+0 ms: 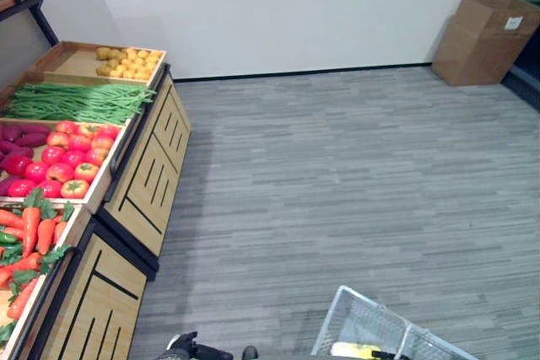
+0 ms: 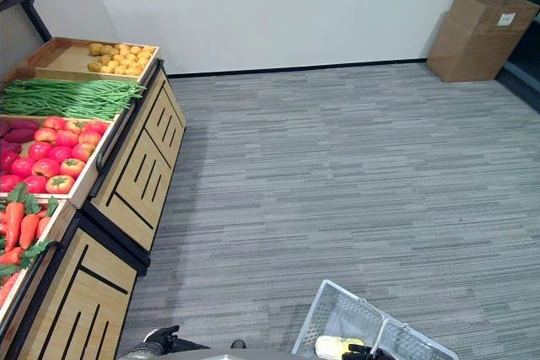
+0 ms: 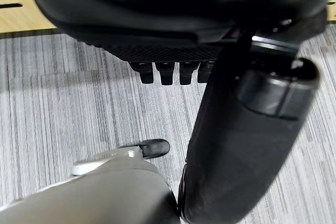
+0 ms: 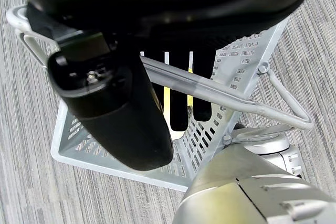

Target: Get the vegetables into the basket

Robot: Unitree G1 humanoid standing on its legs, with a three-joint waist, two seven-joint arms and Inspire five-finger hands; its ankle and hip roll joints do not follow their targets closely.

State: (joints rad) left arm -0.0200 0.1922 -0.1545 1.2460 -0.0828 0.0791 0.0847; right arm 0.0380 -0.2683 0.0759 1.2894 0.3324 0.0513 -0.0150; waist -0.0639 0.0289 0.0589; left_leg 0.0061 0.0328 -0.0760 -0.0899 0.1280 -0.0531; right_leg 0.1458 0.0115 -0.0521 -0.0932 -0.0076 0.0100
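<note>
While right hand (image 4: 157, 77) grips basket (image 4: 231, 72) handle, carrots (image 1: 29, 233) shelved

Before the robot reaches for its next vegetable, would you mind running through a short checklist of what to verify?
1. Basket carried: the right hand has its fingers hooked round the handle of the white basket. Ok.
2. Room in the basket: something yellow lies inside, the rest looks free. Ok.
3. Left hand free: fingers open, holding nothing, low beside the stand. Ok.
4. Vegetables available: carrots, tomatoes and green beans lie in their trays on the robot's left. Ok.
5. Within reach: the left hand hangs below the trays; distance unclear. Cannot tell.
6. Floor ahead unobstructed; a cardboard box stands far off by the wall. Ok.
</note>
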